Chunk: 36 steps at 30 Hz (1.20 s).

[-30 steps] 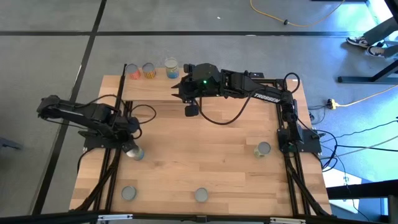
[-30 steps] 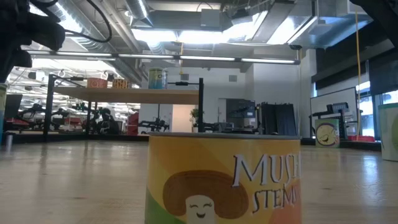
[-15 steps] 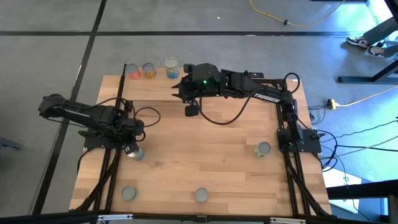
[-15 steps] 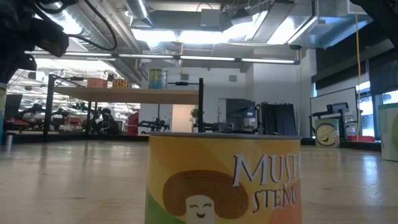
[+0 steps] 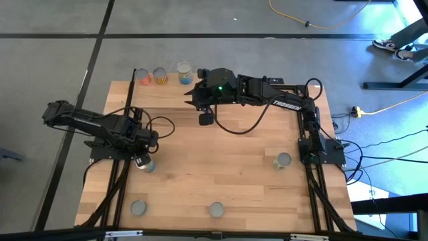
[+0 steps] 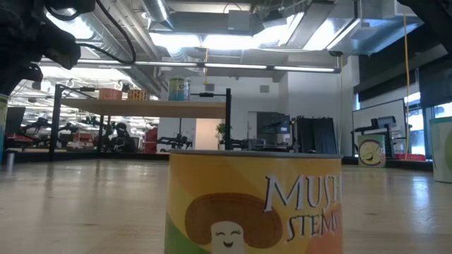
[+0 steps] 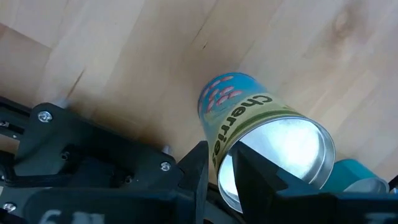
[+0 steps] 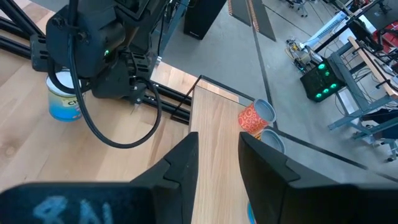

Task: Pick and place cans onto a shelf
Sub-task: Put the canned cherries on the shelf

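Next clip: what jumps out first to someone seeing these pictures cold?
The yellow mushroom can fills the low view, standing right before that camera at the table's near edge. Next, the left end effector at the table's left side sits over a blue cherries can, fingers slightly open at its rim. The right end effector hovers open by the shelf, where three cans stand.

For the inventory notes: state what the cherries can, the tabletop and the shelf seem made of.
Cherries can: likely metal, its bare top shining silver, with a printed blue label. Tabletop: wood, pale jointed strips with visible grain, matte. Shelf: light wooden board on thin black uprights, probably metal.
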Motion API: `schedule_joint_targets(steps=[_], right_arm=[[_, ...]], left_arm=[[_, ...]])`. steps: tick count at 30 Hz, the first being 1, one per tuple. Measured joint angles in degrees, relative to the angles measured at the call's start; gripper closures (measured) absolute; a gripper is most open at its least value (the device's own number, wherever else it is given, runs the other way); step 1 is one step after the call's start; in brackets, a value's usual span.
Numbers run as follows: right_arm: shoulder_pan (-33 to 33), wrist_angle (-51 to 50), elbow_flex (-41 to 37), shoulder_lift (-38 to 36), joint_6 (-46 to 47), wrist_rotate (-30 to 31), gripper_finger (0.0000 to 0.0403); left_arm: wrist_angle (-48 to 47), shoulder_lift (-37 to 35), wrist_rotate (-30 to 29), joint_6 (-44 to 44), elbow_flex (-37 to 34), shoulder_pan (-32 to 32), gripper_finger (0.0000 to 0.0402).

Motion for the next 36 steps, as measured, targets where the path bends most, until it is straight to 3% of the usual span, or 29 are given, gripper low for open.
schedule_joint_targets(steps=[9,18,36], right_arm=[[0.0,0.0,0.0,0.0,0.0,0.0,0.0287],[0.0,0.0,0.0,0.0,0.0,0.0,0.0287],[0.0,-7.0,0.0,-4.7,0.1,-1.3,0.0287]], left_arm=[[0.2,0.6,0.8,-0.2,0.0,0.0,0.0396],[1.8,0.7,1.1,-1.8,0.6,0.0,0.04],[0.4,1.4,-1.0,-6.4,11.7,0.1,0.0401]])
